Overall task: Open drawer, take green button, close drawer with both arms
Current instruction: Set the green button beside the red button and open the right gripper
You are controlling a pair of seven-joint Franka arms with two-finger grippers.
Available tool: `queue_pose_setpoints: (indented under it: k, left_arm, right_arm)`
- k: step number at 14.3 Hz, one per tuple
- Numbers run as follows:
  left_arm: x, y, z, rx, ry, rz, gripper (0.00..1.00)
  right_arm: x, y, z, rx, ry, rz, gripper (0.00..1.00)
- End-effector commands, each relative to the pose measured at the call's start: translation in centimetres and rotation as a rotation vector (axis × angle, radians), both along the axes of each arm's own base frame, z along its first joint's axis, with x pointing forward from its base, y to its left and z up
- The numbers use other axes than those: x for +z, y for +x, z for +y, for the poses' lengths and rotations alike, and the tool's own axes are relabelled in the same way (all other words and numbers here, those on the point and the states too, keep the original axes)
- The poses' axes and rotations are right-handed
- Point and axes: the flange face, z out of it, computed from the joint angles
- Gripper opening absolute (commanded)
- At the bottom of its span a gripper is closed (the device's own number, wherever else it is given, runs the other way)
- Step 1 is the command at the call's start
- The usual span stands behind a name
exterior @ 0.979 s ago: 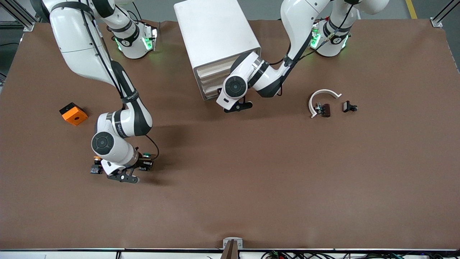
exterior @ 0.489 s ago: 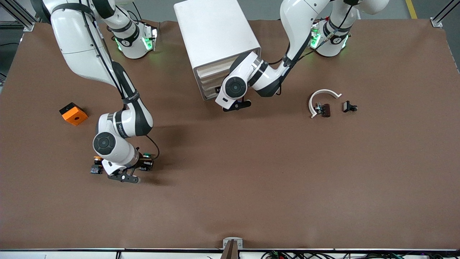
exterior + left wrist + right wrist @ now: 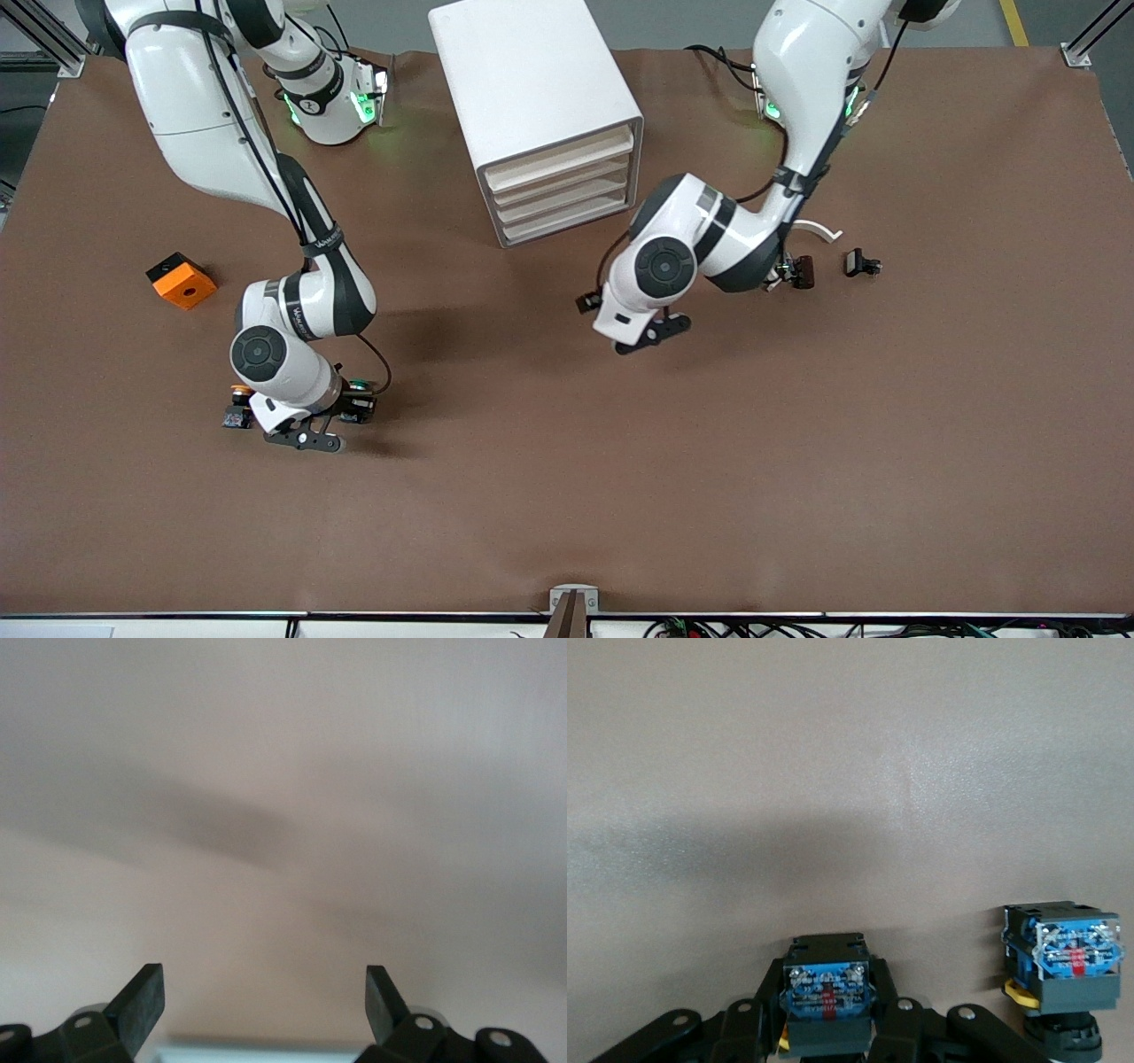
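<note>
One button (image 3: 829, 1001) sits clamped in the right gripper (image 3: 833, 1028).

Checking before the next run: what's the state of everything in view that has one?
drawers: all four shut in the cabinet.
left gripper: open, empty, over bare table.
right gripper: shut on a button.
button: clamped between the fingers, cap hidden.
second button: free, beside the held one.
</note>
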Motion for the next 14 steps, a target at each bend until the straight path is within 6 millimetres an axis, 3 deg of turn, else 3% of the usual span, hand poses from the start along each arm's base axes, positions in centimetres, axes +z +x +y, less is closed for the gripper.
queue_pose_setpoints:
  k: [1,4,7,10,14]
  left_arm:
    - [3.8,2.8,3.7,-0.015,0.064,-0.102,1.00]
    - [7.1,6.1,9.5,-0.056,0.066,-0.165,1.00]
    - [11.2,7.8,16.0,-0.084,0.066,-0.162,1.00]
    - [14.6,8.6,21.7,-0.124,0.062,-0.161,1.00]
    - [19.0,8.8,28.1,-0.266,0.063,-0.202,1.00]
  right_arm:
    - [-0.2,0.1,-0.2,-0.020,-0.010,-0.009,0.99]
    - [1.1,0.6,0.0,-0.009,-0.012,-0.018,1.00]
    - [2.9,1.2,0.2,-0.002,-0.018,0.011,1.00]
    - [6.7,1.8,0.1,0.034,-0.026,0.036,1.00]
    - [13.4,1.8,-1.2,0.074,-0.027,0.085,1.00]
